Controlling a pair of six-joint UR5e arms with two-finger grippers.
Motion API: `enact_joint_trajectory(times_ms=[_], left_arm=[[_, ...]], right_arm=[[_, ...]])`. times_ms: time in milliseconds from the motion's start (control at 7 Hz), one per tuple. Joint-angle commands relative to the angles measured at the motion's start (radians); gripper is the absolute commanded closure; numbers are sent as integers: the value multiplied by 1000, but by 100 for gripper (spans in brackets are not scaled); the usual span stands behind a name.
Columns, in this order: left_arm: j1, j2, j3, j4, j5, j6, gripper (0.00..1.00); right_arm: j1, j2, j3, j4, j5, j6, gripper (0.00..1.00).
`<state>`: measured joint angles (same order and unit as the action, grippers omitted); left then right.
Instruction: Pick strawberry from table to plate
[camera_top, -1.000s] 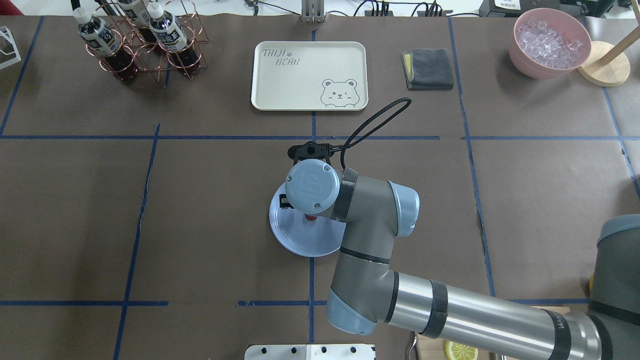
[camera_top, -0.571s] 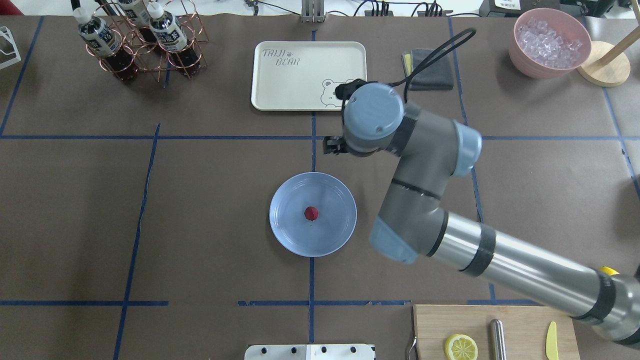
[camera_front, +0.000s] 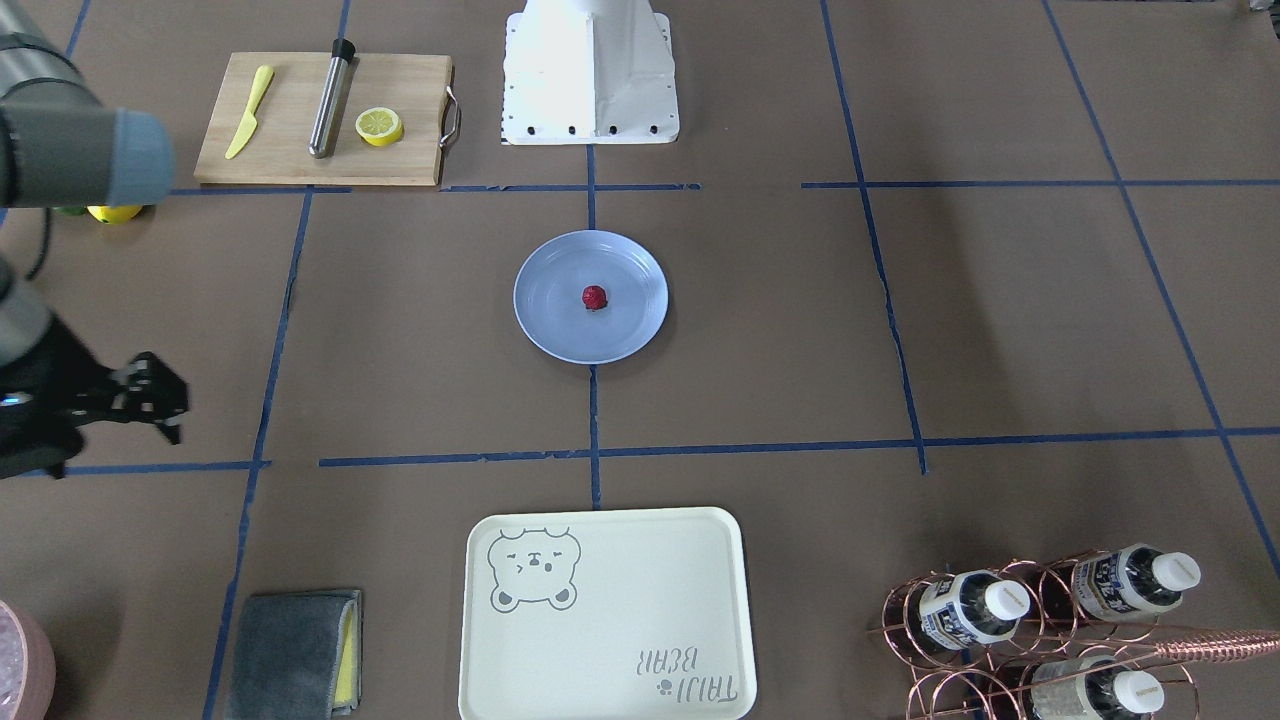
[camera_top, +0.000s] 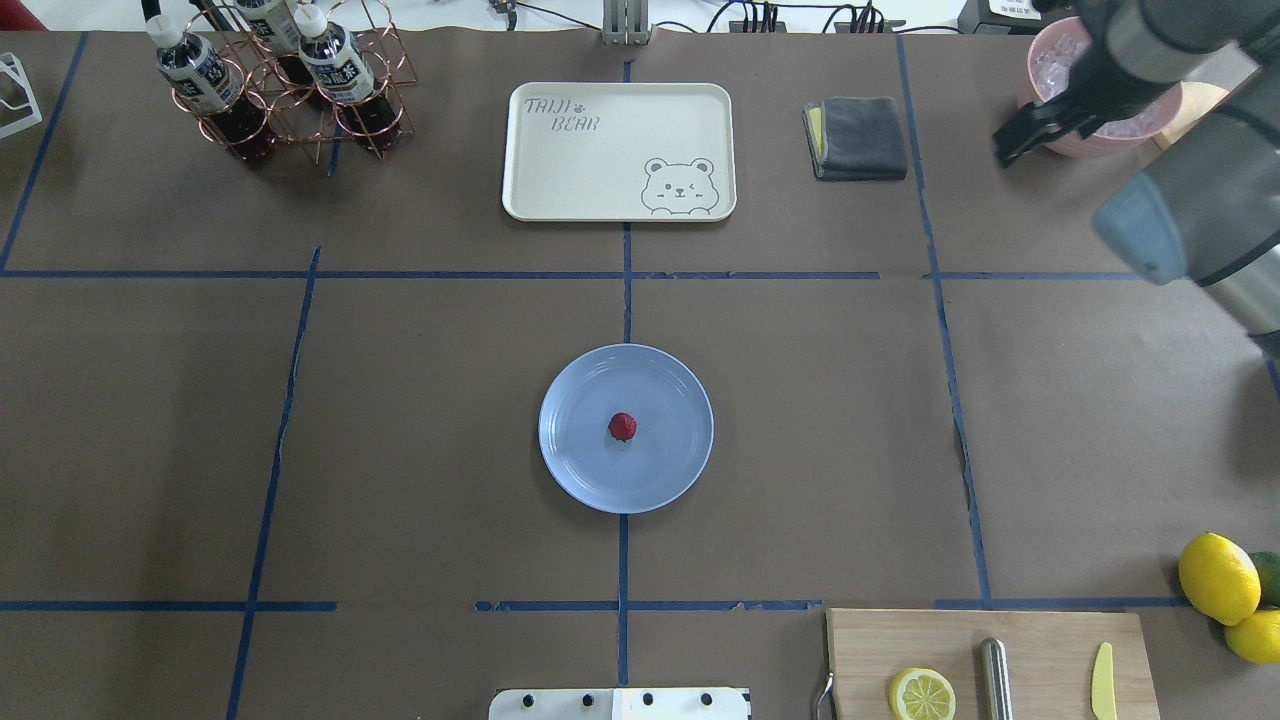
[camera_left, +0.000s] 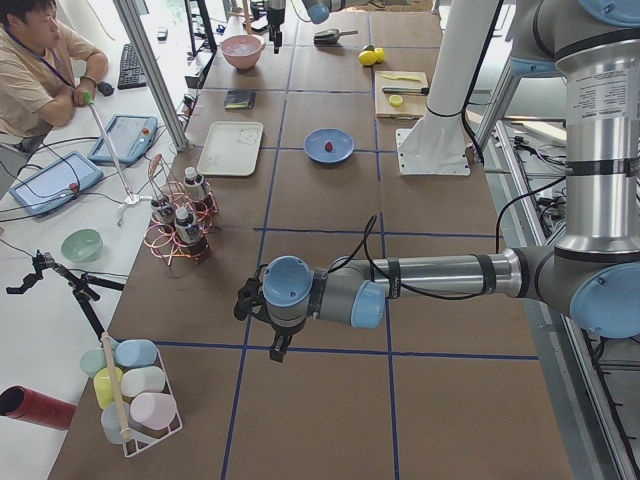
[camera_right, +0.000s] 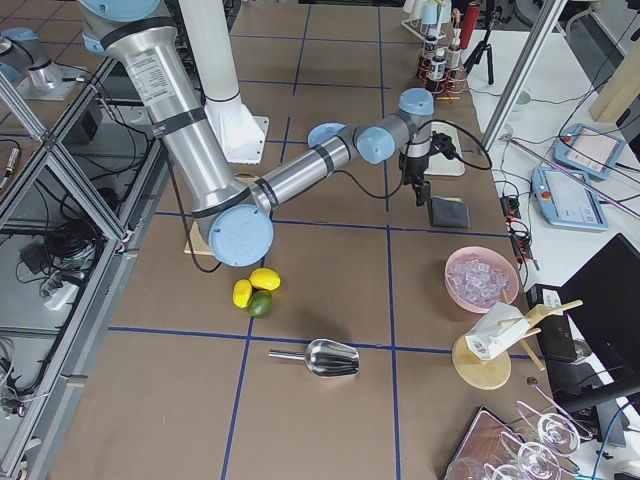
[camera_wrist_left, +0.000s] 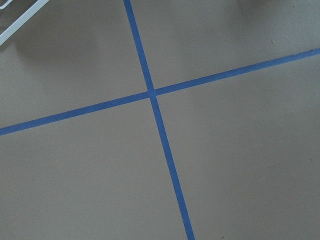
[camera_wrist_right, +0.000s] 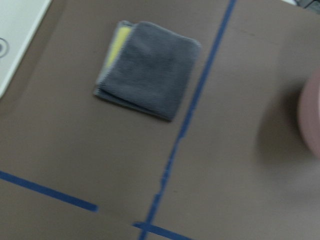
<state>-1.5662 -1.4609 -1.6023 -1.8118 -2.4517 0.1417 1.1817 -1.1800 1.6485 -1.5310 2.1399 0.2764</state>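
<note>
The small dark-red strawberry lies near the middle of the round light-blue plate, which rests on the brown table at its centre. Nothing touches either of them. My right gripper hangs far off at the back right, between the grey cloth and the pink bowl, open and holding nothing. My left gripper shows only in the exterior left view, low over bare table far from the plate, holding nothing, and I cannot tell whether it is open or closed.
A cream bear tray, a folded grey cloth and a pink bowl of ice line the back. A copper bottle rack stands back left. A cutting board with a lemon half and loose lemons sit front right.
My right arm has lifted off the plate and swung away to the back right. The strawberry has stayed on the plate.
</note>
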Motion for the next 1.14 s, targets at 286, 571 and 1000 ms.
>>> enact_joint_trajectory(times_ms=[286, 571, 1000], left_arm=[[0, 13, -13, 0, -1, -1, 0], [0, 13, -18, 0, -3, -1, 0], [0, 13, -19, 0, -1, -1, 0]], right_arm=[[223, -370, 16, 142, 53, -100, 0], [243, -460, 16, 209, 107, -103, 0], [243, -463, 14, 209, 104, -103, 0]])
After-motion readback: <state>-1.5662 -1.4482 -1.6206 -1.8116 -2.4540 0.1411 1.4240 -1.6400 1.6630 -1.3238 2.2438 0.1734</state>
